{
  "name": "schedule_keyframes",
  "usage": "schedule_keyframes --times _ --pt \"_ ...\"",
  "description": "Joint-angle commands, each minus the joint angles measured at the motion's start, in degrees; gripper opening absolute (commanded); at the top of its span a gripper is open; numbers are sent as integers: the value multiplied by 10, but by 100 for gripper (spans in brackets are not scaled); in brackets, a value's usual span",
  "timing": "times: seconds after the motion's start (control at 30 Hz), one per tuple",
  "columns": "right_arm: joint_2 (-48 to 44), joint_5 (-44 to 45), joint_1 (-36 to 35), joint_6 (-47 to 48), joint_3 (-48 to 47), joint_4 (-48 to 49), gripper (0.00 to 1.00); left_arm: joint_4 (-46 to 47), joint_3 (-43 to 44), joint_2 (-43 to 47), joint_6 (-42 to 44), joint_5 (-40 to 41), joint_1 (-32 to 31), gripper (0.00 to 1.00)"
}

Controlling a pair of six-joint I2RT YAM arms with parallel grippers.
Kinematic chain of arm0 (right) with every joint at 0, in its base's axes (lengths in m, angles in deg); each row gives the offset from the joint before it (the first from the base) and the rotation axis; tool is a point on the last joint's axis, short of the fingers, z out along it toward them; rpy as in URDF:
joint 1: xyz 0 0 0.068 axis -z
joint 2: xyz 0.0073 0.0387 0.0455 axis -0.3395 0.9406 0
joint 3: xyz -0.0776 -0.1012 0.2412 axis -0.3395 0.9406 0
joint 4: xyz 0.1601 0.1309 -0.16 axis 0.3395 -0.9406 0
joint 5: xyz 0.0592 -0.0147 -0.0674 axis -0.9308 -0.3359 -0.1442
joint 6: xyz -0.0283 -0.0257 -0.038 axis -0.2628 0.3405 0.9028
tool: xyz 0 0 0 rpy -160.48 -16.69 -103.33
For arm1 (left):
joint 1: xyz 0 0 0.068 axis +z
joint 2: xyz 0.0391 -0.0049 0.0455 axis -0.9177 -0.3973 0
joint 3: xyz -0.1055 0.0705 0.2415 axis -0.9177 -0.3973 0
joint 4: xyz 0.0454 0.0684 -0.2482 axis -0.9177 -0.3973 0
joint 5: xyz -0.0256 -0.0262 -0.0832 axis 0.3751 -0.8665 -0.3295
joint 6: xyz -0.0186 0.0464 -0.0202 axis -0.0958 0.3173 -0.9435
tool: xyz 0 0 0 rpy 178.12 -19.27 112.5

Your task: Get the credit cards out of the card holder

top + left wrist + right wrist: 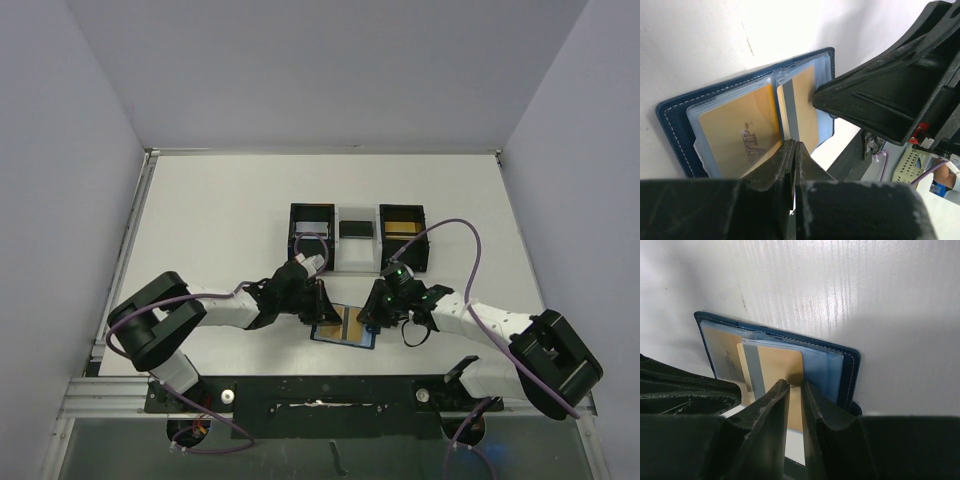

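Note:
The dark blue card holder lies open on the table near the front edge. A gold VIP card sits in one clear pocket. A second gold card with a grey stripe sticks partly out of the other pocket. My left gripper is shut with nothing between its jaws, and its tips rest at the holder's near edge by the fold. My right gripper is a narrow gap open, its tips down on the striped gold card. In the top view the two grippers flank the holder.
Two black open-top boxes joined by a white tray stand just behind the holder. The left box holds something silver-grey, the tray something dark, the right box something gold. Purple cables loop over both arms.

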Motion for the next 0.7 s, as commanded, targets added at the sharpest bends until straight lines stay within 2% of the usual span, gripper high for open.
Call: schedule_keyframes --times 0.0,0.2,0.3,0.43,0.6,0.67 --pt "18 33 -4 10 9 -30 19 -6 12 30 19 10 5 0" --pt "16 41 -4 16 -3 -43 19 -11 15 21 21 7 6 1" --pt "17 41 -4 14 0 -40 20 2 16 6 13 4 5 20" --pt "17 38 -5 13 8 -36 20 34 12 -14 -3 -11 5 29" --pt "15 33 -4 12 15 -28 20 61 10 -37 -15 -27 4 31" --pt "14 32 -4 11 17 -25 20 81 3 -39 -23 -34 5 27"
